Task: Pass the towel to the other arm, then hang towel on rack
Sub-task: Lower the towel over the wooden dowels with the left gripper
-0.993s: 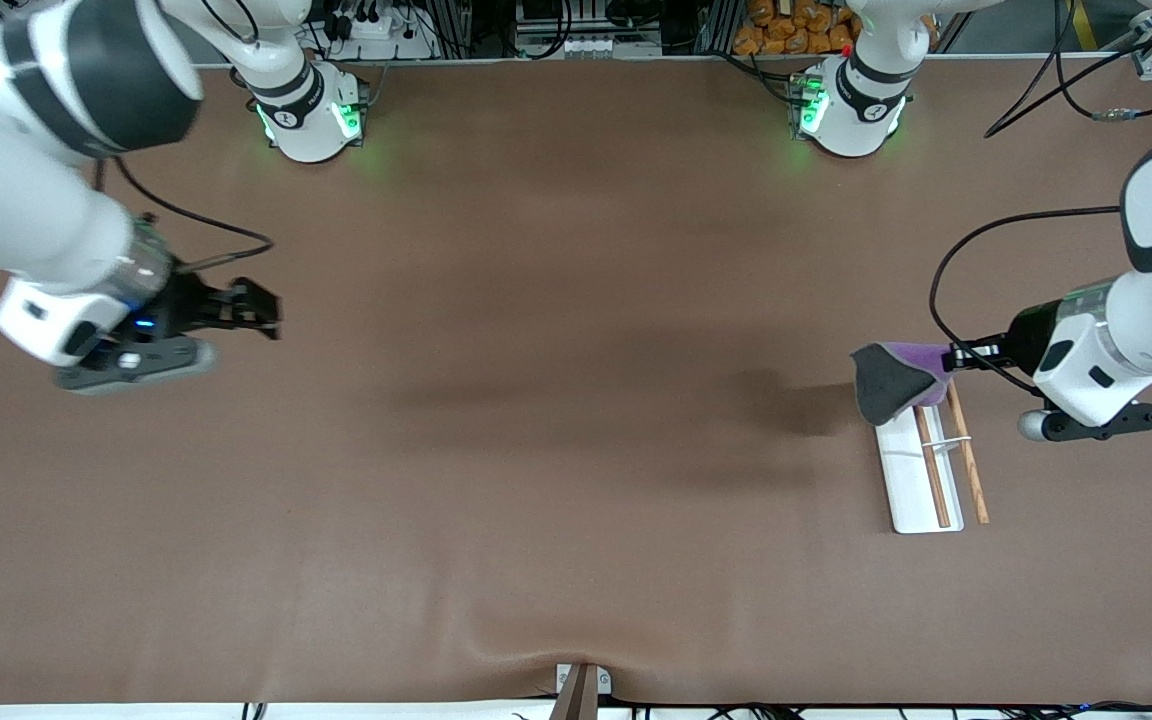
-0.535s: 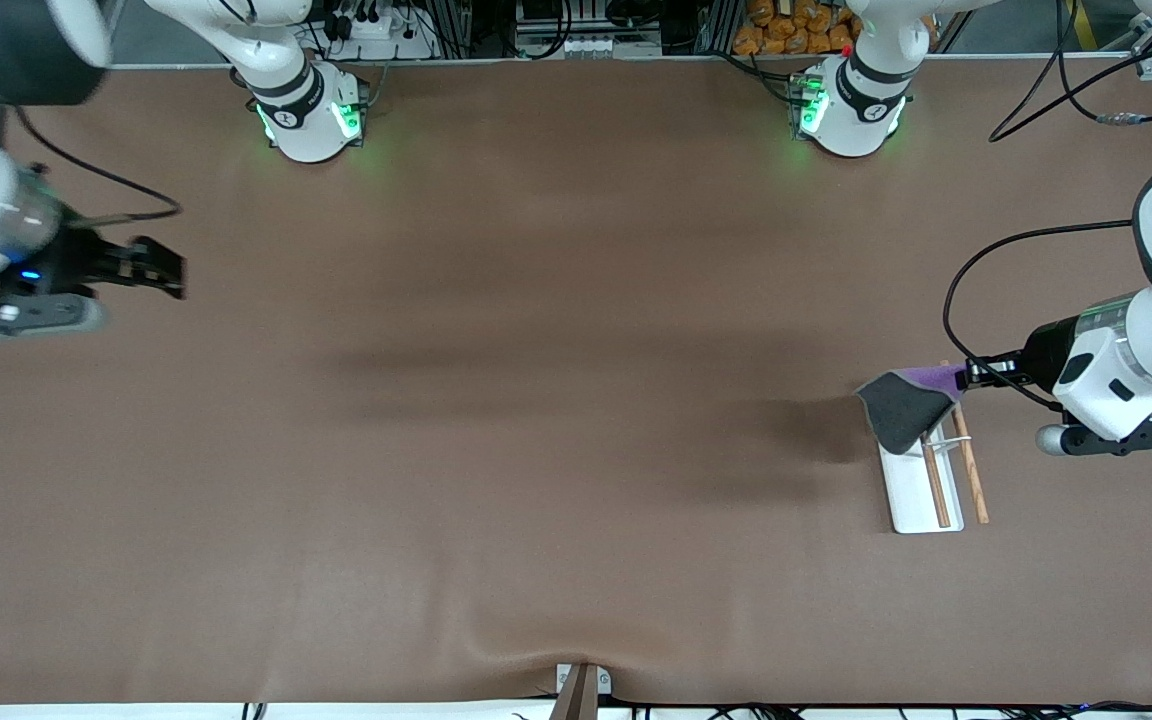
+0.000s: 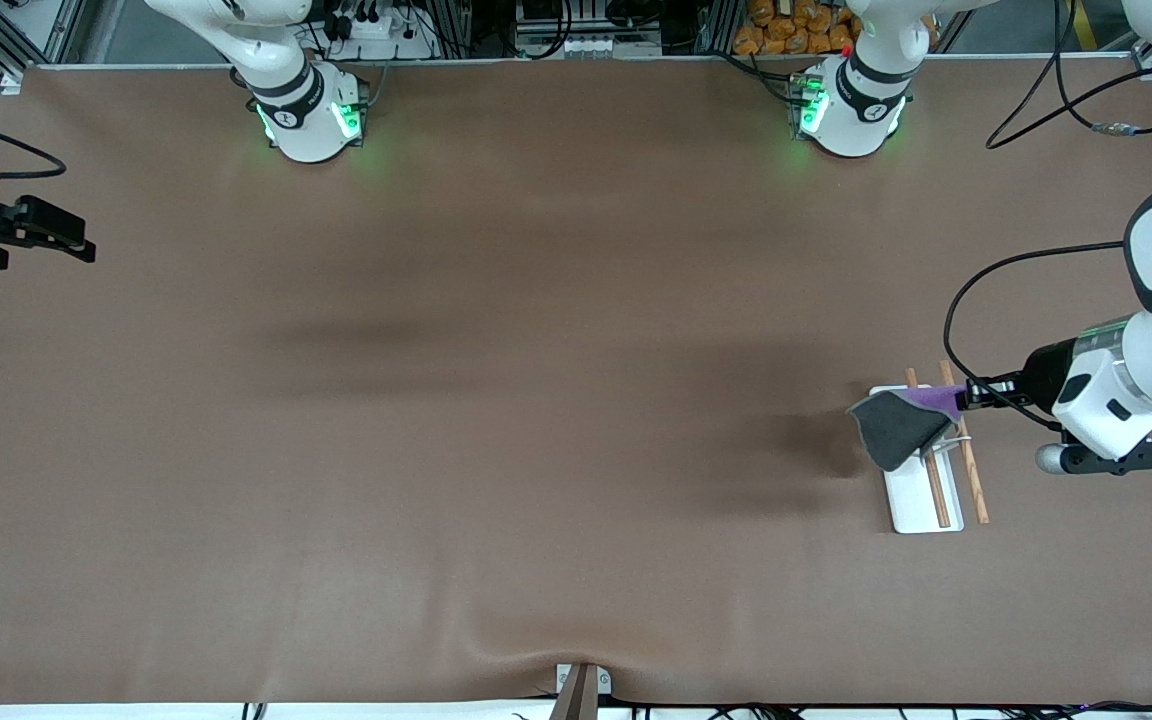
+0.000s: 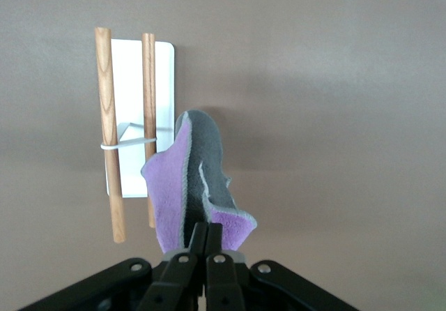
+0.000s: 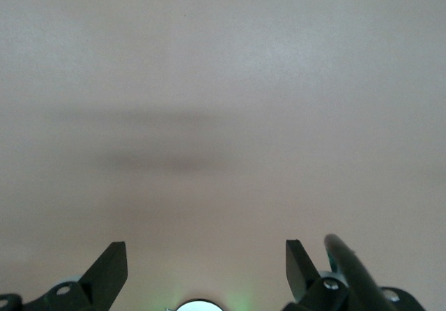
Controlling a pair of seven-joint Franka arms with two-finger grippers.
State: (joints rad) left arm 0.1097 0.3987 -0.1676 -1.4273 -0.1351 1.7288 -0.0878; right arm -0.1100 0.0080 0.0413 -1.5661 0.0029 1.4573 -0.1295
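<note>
Left end effector (image 3: 966,398) clamped on towel (image 3: 898,424) over rack (image 3: 926,500); right end effector (image 3: 36,235), fingers apart and empty, waits at surface (image 3: 536,450) edge.

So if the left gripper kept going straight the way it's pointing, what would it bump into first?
Probably the table top beside the rack. The left gripper, shut on the towel, points nearly straight down; in its wrist view the towel hangs over the rods. Past them, bare table, though height is hard to judge.
</note>
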